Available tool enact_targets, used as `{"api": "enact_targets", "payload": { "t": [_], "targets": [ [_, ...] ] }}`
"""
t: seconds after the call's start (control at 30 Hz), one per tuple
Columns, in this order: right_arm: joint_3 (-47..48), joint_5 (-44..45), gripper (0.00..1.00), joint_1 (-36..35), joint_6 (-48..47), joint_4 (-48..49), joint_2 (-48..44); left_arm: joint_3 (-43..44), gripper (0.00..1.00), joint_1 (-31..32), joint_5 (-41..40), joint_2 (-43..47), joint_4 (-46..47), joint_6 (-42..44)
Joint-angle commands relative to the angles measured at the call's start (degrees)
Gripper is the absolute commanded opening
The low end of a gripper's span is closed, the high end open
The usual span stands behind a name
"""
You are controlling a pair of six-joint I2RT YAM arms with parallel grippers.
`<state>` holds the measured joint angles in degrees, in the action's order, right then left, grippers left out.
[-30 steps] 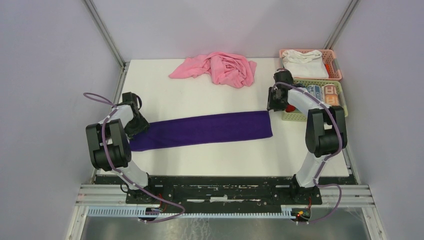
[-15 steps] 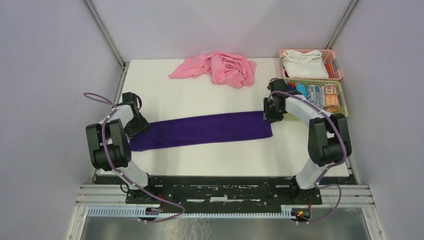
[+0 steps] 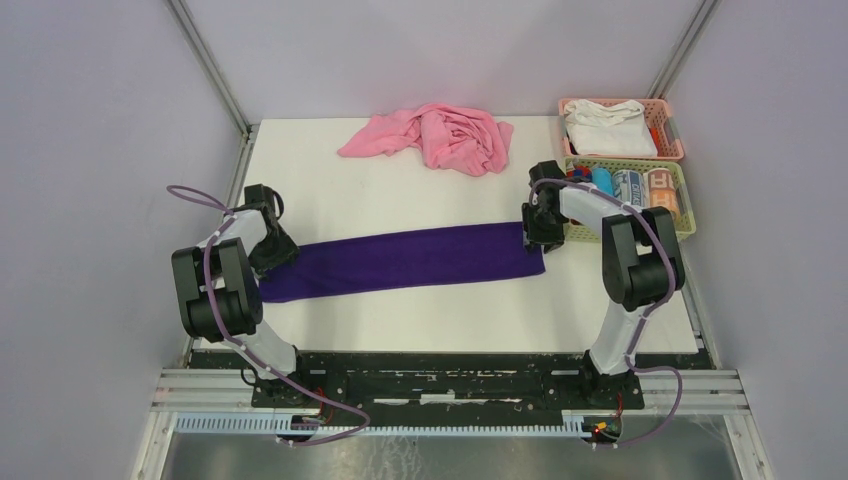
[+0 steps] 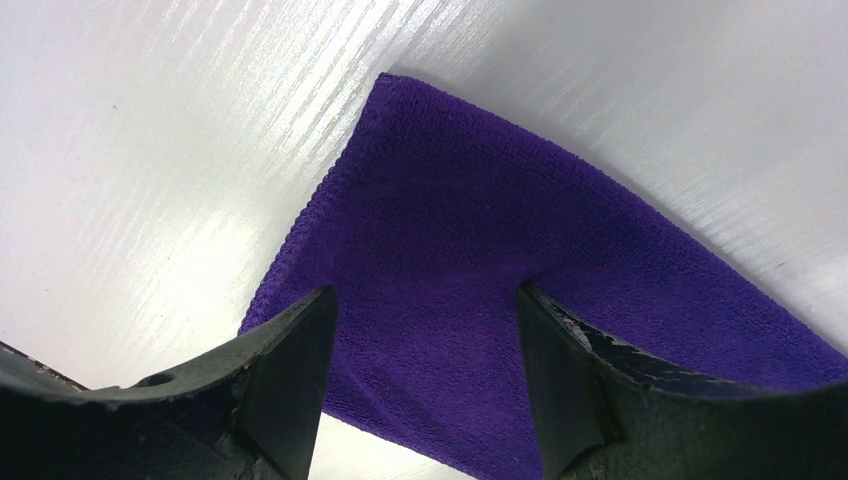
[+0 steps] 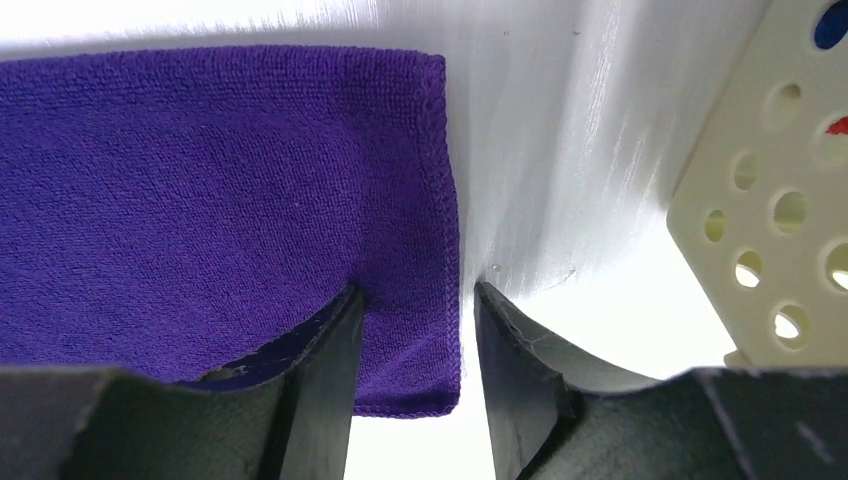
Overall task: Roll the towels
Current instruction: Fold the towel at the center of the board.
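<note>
By the desk's (image 3: 420, 320) left edge the left gripper (image 3: 272, 250) hasn't budged: jaws wide, tips down on the left end of the purple towel (image 3: 400, 258), nothing pinched. That towel lies flat, a long unrolled strip across the middle of the desk. The pink towel (image 3: 440, 135) sits crumpled near the far edge. The change is on the right, where the right gripper (image 3: 535, 228) has swung in from the basket (image 3: 686, 205) and come down at the strip's right end. Its jaws stand narrowly apart, one finger on cloth, one on bare desk, the hem between, unclamped. I'd guess a pinch there starts the roll.
</note>
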<state>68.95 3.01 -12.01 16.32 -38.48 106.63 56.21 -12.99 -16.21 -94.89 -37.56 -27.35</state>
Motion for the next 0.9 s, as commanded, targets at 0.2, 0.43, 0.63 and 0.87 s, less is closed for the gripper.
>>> {"api": "enact_targets", "payload": {
  "t": [0.2, 0.43, 0.63, 0.87],
  "targets": [
    [1.8, 0.0, 0.23, -0.4, -0.9, -3.3, 6.4, 1.0, 0.73, 0.2, -0.1, 0.1, 0.4, 0.6],
    [5.1, 4.0, 0.0, -0.4, -1.2, -4.3, 4.9, 0.5, 0.73, 0.5, 0.6, 1.9, 0.7, 0.5],
    [12.4, 11.2, 0.0, -1.2, -3.1, -8.1, 1.2, -1.4, 0.76, 1.0, 6.1, 9.5, 4.4, 0.2],
    [22.5, 25.4, 0.0, -1.5, -9.5, -14.9, 0.5, -3.9, 0.79, 1.4, 9.1, 17.0, 6.2, -0.2]
  ]
}}
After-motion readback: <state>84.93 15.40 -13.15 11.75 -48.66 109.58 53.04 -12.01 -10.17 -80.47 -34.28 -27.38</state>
